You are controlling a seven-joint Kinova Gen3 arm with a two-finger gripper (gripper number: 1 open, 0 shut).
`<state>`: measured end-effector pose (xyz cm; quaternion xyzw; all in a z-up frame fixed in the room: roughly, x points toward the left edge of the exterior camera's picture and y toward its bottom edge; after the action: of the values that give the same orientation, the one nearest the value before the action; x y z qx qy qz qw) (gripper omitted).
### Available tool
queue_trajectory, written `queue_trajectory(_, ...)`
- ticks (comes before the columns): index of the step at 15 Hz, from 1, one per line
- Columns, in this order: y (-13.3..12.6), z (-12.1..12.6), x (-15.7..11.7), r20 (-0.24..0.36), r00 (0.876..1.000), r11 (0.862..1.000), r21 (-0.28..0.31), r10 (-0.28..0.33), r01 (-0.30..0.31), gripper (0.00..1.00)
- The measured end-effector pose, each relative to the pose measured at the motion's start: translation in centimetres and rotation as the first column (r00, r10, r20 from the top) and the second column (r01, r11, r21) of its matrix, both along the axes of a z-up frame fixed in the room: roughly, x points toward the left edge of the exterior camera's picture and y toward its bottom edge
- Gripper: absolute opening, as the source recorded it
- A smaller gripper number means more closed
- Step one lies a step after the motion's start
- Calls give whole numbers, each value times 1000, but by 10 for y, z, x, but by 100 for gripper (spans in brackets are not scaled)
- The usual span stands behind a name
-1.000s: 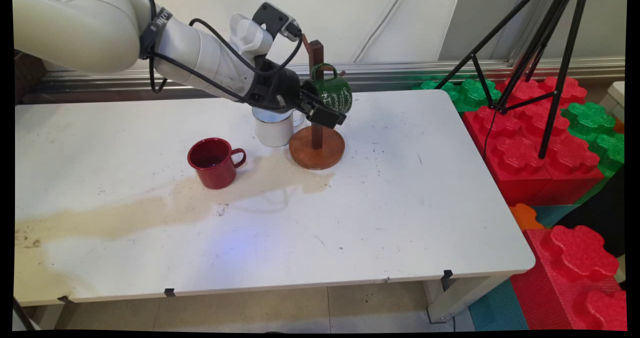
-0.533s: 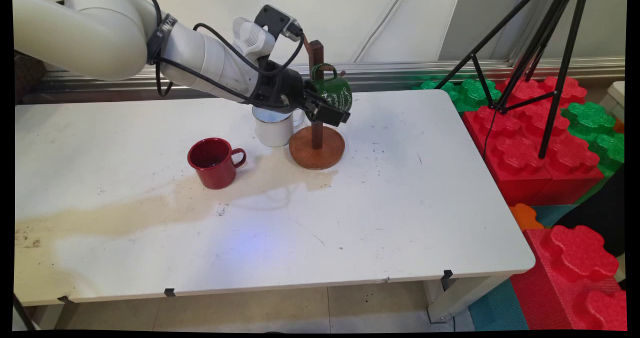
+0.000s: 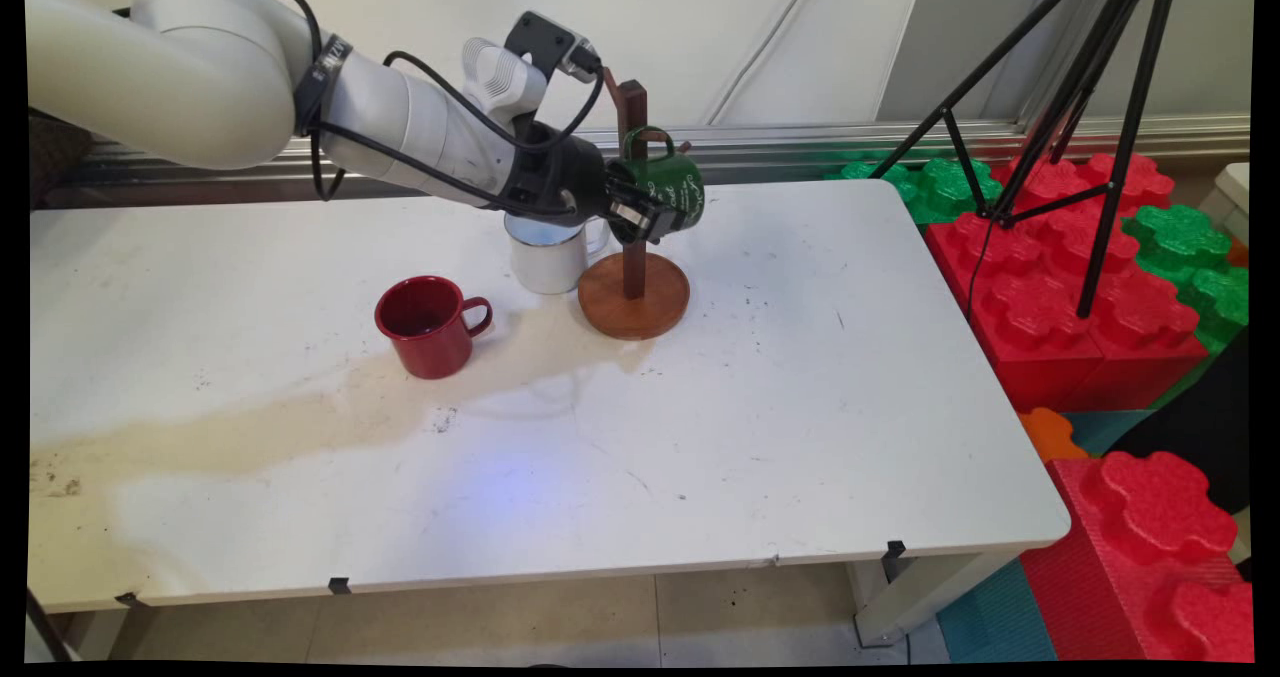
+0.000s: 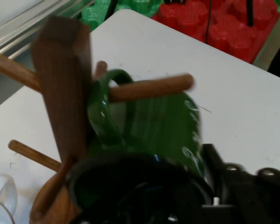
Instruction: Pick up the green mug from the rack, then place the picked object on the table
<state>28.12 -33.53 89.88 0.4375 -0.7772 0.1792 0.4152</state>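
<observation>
A green mug (image 3: 672,189) hangs by its handle on a peg of the wooden mug tree (image 3: 632,292) at the back of the white table (image 3: 820,417). My gripper (image 3: 640,219) reaches in from the left and is shut on the mug's lower rim. In the hand view the green mug (image 4: 154,126) fills the centre. Its handle is looped over a peg (image 4: 151,87) beside the dark post (image 4: 63,88), and one black finger (image 4: 235,184) lies against the mug's outer wall on the right. A white mug (image 3: 545,257) stands just left of the tree's base, under my wrist.
A red mug (image 3: 428,327) stands upright left of the tree. A tan stain (image 3: 300,417) runs from the tree's base to the table's left front. A black tripod (image 3: 1085,137) and red and green foam blocks (image 3: 1080,297) stand off the right edge.
The gripper's fingers have drawn together on the green mug's rim and the hand has shifted slightly up and left. The mug still hangs on its peg.
</observation>
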Motion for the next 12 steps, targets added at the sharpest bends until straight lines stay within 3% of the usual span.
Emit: queue_trajectory(12, 14, 10, -1, -56, 998, 1000, -4, 9, -9, 0)
